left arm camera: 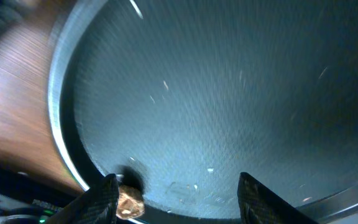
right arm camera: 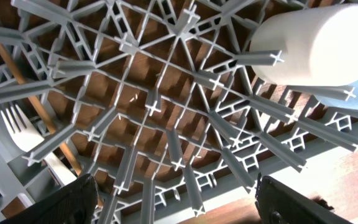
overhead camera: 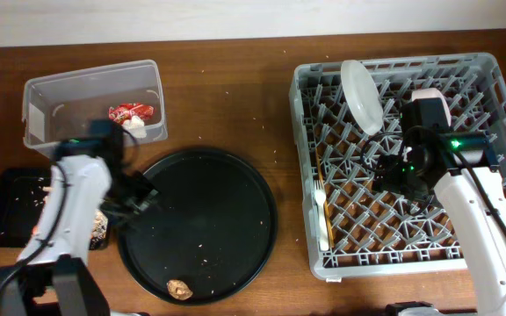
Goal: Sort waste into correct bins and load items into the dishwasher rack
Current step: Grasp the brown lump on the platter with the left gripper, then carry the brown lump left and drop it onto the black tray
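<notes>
On the round black tray (overhead camera: 202,209) lies a small knobbly brown lump (overhead camera: 179,289)

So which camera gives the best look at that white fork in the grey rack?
The right wrist view: the white fork lies close below, tines plainly visible between the rack pegs. Overhead shows the fork only as a thin white sliver. The left wrist view misses it.

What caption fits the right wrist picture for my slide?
Open right gripper above the grey dishwasher rack, which holds a white fork, a wooden chopstick and a white cup.
</notes>
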Motion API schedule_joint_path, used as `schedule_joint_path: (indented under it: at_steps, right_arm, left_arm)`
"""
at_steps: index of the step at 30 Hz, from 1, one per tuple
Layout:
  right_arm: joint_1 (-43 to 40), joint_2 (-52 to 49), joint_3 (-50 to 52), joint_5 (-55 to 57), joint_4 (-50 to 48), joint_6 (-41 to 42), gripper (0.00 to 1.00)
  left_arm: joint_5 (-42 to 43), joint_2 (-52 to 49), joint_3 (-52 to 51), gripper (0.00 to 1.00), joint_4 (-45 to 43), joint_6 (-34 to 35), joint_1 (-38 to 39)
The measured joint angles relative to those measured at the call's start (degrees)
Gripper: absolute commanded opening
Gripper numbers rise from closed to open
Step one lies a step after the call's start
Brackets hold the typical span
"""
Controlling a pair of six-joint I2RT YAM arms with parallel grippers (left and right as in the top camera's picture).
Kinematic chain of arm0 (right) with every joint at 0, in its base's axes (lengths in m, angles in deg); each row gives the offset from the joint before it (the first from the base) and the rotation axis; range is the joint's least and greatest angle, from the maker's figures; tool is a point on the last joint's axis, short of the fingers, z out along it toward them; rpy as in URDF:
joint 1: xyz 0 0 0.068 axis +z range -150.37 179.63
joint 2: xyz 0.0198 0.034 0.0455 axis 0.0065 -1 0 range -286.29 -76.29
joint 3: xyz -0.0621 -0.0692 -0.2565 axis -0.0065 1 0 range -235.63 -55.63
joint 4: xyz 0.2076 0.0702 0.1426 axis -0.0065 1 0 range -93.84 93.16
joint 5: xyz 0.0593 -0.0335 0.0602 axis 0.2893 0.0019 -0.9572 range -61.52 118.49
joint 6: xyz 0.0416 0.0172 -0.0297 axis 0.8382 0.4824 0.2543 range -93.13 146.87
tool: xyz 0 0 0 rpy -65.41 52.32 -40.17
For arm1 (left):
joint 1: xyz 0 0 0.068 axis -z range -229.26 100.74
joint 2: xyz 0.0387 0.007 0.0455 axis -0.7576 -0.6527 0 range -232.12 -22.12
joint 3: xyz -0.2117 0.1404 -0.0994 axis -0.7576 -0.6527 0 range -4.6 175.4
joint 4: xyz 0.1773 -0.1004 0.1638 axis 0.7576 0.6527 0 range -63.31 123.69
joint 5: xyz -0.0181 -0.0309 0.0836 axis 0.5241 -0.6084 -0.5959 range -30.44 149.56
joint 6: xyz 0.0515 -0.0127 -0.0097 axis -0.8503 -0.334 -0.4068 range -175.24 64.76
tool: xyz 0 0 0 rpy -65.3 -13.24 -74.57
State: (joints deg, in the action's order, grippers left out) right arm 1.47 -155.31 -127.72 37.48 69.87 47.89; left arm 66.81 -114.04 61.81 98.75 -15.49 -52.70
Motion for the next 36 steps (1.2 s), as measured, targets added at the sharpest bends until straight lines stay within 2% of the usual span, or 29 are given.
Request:
schedule_joint_path:
  at_steps: [3,7,13,16,20,29,31,36]
  right_arm:
    - [0.0,0.0,0.0,0.0,0.0,0.0,0.84]
    - [0.0,0.0,0.0,0.0,0.0,0.0,0.84]
    - [0.0,0.0,0.0,0.0,0.0,0.0,0.85]
    - [0.0,0.0,0.0,0.0,0.0,0.0,0.84]
    - [0.0,0.0,0.0,0.0,0.1,0.0,0.84]
    - [0.0,0.0,0.0,0.0,0.4,0.0,0.84]
    - [0.0,0.0,0.0,0.0,0.4,0.0,0.84]
    - [0.0,0.0,0.0,0.0,0.4,0.0,0.84]
  left_arm:
    - [4.1,0.0,-9.6,0.61,-2.3,2.4,9.1]
    - [6.2,0.0,-17.5,0.61,-3.9,5.4,17.3]
    - [5.9,0.0,-19.8,0.58,-3.2,6.6,18.1]
    - [3.1,1.0,-19.9,0.61,0.5,6.8,18.1]
    - [1.6,1.9,-20.1,0.65,0.3,6.9,18.1]
    - [2.3,2.2,-26.3,0.65,-9.0,6.8,18.1]
    - [2.6,2.2,-26.3,0.64,-9.2,6.8,18.1]
    - [4.6,2.2,-26.3,0.47,-9.2,7.0,18.1]
